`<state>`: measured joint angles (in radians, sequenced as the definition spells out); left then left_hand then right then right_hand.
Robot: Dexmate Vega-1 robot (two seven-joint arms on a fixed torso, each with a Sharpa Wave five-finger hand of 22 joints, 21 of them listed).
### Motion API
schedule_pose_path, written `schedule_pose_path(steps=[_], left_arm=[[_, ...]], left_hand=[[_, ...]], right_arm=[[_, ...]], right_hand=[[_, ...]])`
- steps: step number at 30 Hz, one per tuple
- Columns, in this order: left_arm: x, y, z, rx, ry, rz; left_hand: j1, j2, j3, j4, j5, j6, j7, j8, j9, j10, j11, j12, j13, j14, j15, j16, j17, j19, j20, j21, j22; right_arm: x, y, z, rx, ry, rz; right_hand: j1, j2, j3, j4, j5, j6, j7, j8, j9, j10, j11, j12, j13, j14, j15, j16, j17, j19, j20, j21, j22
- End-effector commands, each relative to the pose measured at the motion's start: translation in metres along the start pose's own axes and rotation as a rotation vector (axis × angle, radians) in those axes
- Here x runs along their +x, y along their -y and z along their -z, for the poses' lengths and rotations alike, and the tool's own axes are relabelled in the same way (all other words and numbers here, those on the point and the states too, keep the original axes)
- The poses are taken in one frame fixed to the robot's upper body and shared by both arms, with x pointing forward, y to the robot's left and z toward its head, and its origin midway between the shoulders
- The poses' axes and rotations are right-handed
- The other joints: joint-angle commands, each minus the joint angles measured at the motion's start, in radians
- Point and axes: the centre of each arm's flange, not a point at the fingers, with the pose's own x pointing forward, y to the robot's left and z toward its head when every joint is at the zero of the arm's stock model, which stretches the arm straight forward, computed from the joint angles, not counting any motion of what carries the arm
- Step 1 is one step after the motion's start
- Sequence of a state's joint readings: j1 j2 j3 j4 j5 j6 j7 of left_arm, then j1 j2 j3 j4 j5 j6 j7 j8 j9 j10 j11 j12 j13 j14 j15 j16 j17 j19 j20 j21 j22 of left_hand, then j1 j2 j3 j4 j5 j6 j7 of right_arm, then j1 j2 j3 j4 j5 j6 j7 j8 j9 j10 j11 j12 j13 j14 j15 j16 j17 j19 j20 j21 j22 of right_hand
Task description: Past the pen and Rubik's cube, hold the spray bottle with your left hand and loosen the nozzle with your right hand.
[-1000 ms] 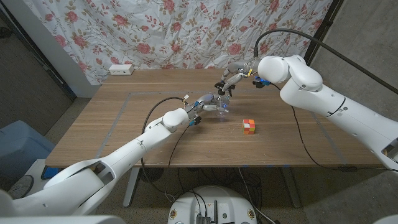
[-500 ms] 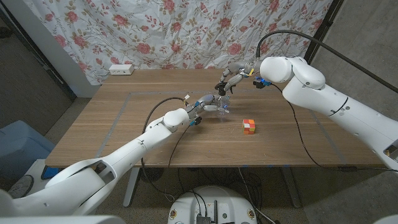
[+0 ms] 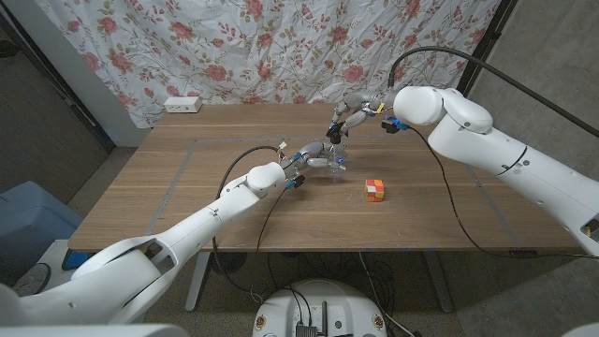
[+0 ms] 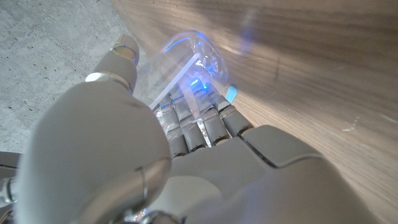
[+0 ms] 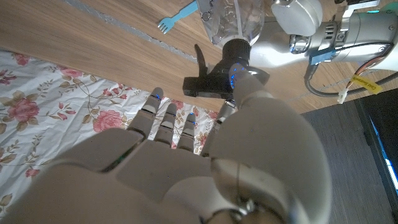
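Left hand (image 3: 314, 155) wraps the bottle (image 3: 339, 162) so it stays put; right hand (image 3: 344, 114) pinches the nozzle (image 5: 214, 81) to twist it.

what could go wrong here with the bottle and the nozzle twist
The spray bottle is clear and smooth, so it could turn inside the left hand when the right hand twists the black nozzle. In the right wrist view only the thumb seems to touch the nozzle, so it may slip off. If the bottle tips, it could land on the Rubik's cube.

Clear spray bottle (image 3: 334, 161), black nozzle (image 5: 214, 81)
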<state>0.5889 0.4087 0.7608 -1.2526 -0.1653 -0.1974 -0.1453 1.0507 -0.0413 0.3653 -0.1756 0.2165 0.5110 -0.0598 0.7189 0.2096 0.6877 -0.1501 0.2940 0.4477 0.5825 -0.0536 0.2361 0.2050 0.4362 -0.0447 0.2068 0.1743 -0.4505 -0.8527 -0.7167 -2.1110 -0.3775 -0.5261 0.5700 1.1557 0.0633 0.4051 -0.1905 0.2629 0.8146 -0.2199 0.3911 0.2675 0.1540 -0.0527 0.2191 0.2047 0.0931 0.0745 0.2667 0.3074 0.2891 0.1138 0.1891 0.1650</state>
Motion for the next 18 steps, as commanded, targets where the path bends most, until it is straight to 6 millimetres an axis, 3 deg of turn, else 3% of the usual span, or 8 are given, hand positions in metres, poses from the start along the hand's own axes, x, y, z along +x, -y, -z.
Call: schedule_pose_path(steps=[1, 9, 10, 18], left_arm=[[-0.0004, 0.0017, -0.0006, -0.003, -0.001, 0.004], [-0.0039, 0.0021, -0.0007, -0.002, -0.006, -0.007], [-0.0043, 0.002, -0.0009, -0.002, -0.006, -0.01], [-0.0041, 0.0019, -0.0018, -0.002, 0.0, -0.014]], left_hand=[[-0.112, 0.141, 0.014, 0.009, 0.0, 0.016, 0.01, 0.009, 0.0, 0.012, -0.001, -0.003, 0.004, 0.007, -0.117, 0.0, 0.003, -0.006, -0.03, -0.002, 0.005], [-0.114, 0.143, 0.017, 0.009, 0.0, 0.016, 0.012, 0.009, 0.0, 0.015, 0.002, -0.004, 0.005, 0.008, -0.116, -0.001, 0.002, -0.006, -0.03, -0.002, 0.005], [-0.114, 0.143, 0.017, 0.009, 0.0, 0.016, 0.012, 0.009, 0.0, 0.015, 0.002, -0.004, 0.005, 0.009, -0.116, -0.001, 0.002, -0.006, -0.03, -0.002, 0.005], [-0.116, 0.145, 0.019, 0.009, 0.0, 0.016, 0.011, 0.009, 0.0, 0.013, 0.004, -0.006, 0.005, 0.009, -0.116, -0.002, 0.002, -0.006, -0.029, -0.002, 0.005]], right_arm=[[-0.0008, -0.0007, 0.0048, 0.035, 0.012, 0.006], [-0.0021, -0.0009, 0.0065, 0.051, 0.017, 0.005], [-0.0025, -0.0009, 0.0068, 0.054, 0.018, 0.006], [-0.0026, 0.0013, 0.0062, 0.044, 0.034, 0.001]], right_hand=[[0.045, 0.005, 0.015, -0.002, 0.013, 0.031, -0.002, 0.017, 0.001, 0.014, -0.014, 0.006, 0.001, -0.002, -0.011, 0.007, 0.004, -0.004, -0.011, -0.002, 0.003], [0.116, 0.011, 0.031, -0.001, 0.032, 0.092, 0.0, 0.041, -0.001, 0.021, -0.025, 0.003, 0.001, -0.019, -0.026, 0.005, 0.009, -0.016, -0.024, -0.004, 0.003], [0.14, 0.013, 0.033, 0.003, 0.041, 0.131, 0.0, 0.058, 0.002, 0.024, -0.026, 0.002, 0.001, -0.021, -0.027, 0.007, 0.012, -0.023, -0.027, -0.004, 0.004], [0.161, 0.017, 0.036, 0.003, 0.049, 0.149, 0.0, 0.063, -0.002, 0.032, -0.031, 0.003, 0.0, -0.032, -0.035, 0.006, 0.017, -0.028, -0.03, -0.004, 0.004]])
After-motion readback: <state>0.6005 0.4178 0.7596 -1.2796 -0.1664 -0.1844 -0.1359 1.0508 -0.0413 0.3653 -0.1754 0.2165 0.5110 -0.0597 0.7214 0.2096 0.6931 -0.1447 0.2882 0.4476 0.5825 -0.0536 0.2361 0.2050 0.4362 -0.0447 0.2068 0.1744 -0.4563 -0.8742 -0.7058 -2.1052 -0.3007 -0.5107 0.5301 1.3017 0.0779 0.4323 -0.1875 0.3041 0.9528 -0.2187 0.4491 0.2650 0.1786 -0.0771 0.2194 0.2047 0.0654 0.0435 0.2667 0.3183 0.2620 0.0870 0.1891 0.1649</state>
